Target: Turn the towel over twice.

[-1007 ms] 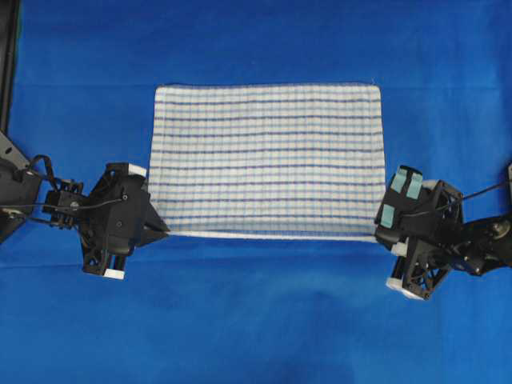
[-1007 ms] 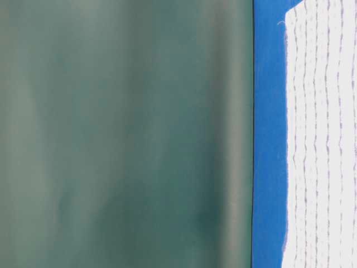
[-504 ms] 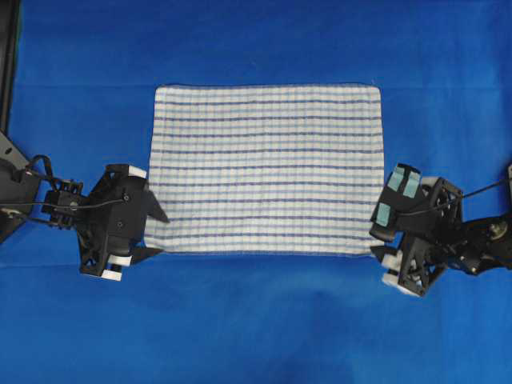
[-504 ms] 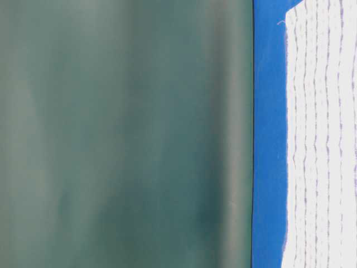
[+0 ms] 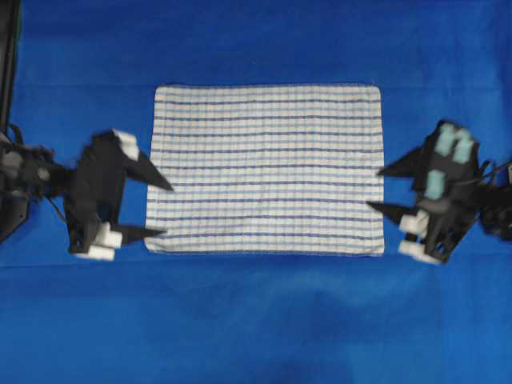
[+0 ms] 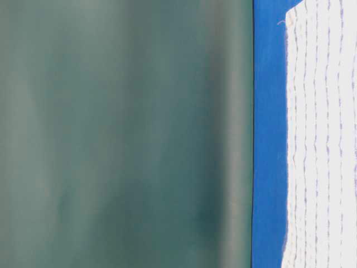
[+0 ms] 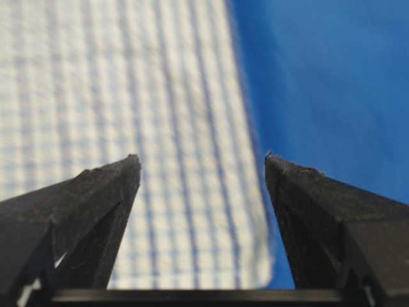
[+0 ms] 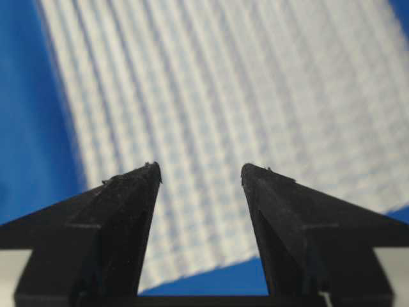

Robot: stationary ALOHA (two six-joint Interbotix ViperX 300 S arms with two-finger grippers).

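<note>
The towel point(image 5: 266, 170), white with dark and light blue stripes and a faint check, lies flat and spread out on the blue tablecloth point(image 5: 264, 320). My left gripper point(image 5: 166, 210) hovers open at the towel's left edge near the front corner, nothing between its fingers. My right gripper point(image 5: 374, 188) stands open at the towel's right edge, also holding nothing. The left wrist view looks down on the towel point(image 7: 128, 128) and its front corner between the open gripper point(image 7: 203, 160). In the right wrist view the towel point(image 8: 223, 96) lies below the open gripper point(image 8: 200, 167). The table-level view catches the towel point(image 6: 323, 139) edge.
Plain blue tablecloth surrounds the towel on all sides, with wide room in front point(image 5: 256, 336) and behind point(image 5: 256, 40). A dark frame post point(image 5: 6, 64) stands at the far left. A green backdrop point(image 6: 122, 134) rises behind the table.
Both grippers went from shut on the towel's front corners to open, letting the towel drop flat. Both arms have since lifted and drawn slightly back along the side edges.
</note>
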